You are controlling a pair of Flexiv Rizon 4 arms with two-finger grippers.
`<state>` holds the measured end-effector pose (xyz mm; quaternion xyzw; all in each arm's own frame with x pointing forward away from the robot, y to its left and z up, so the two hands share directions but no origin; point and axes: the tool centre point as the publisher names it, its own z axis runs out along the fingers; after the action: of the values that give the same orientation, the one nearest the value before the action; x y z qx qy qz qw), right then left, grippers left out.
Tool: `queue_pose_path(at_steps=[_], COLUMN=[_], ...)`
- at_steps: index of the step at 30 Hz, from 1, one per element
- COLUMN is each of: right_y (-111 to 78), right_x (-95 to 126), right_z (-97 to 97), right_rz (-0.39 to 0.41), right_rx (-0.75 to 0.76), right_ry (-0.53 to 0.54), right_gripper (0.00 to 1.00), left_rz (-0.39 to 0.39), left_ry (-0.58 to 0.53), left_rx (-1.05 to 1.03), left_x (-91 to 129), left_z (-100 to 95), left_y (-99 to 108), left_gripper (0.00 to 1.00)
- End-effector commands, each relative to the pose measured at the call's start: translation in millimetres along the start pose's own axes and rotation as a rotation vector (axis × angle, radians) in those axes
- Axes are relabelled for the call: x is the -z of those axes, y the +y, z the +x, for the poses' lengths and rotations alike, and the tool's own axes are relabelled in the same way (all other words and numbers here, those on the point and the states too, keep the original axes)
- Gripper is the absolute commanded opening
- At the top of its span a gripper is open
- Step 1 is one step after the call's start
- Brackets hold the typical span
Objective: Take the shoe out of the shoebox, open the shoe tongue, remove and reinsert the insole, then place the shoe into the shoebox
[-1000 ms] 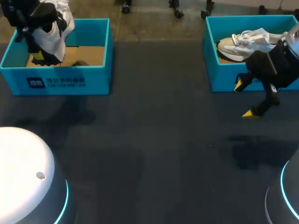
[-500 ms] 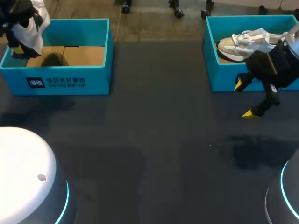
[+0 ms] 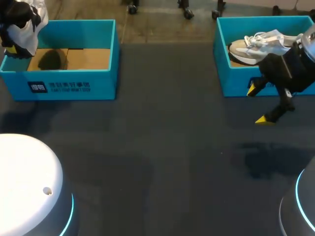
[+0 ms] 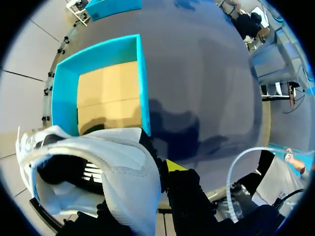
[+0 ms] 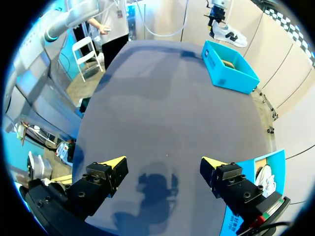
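Shoe (image 4: 113, 167), white, hangs clamped in the left gripper (image 3: 14, 48) above the open shoebox (image 4: 143, 88), while the right gripper (image 5: 162, 162) hovers, fingers spread wide.

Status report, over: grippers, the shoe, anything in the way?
Left gripper shut on white shoe, above left shoebox's left end. Right gripper open, empty, near right shoebox. Second shoe lies in right shoebox, out of the way.
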<state>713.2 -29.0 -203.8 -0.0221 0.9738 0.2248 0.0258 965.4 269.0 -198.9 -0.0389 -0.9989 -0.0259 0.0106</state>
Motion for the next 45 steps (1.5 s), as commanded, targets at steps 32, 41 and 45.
queue_pose_path(at_steps=[32, 41, 45], right_y=[0.1, 0.1, 0.1], right_x=[-1.1, -1.1, -1.1], right_z=[-0.6, -0.6, -0.6], right_rz=[0.002, 0.002, 0.002], right_rx=[-0.001, -0.001, -0.001], right_ry=[0.001, 0.001, 0.001], right_gripper=[1.00, 1.00, 1.00], left_rz=[0.006, -0.176, -0.197], left_ry=[0.024, 0.057, 0.038], left_rx=[-0.368, -0.959, -1.194], left_x=[-12.2, -14.1, -13.9], left_z=[-52.9, -66.4, -77.0], left_y=[23.3, 40.5, 49.0], left_gripper=[0.00, 0.00, 0.00])
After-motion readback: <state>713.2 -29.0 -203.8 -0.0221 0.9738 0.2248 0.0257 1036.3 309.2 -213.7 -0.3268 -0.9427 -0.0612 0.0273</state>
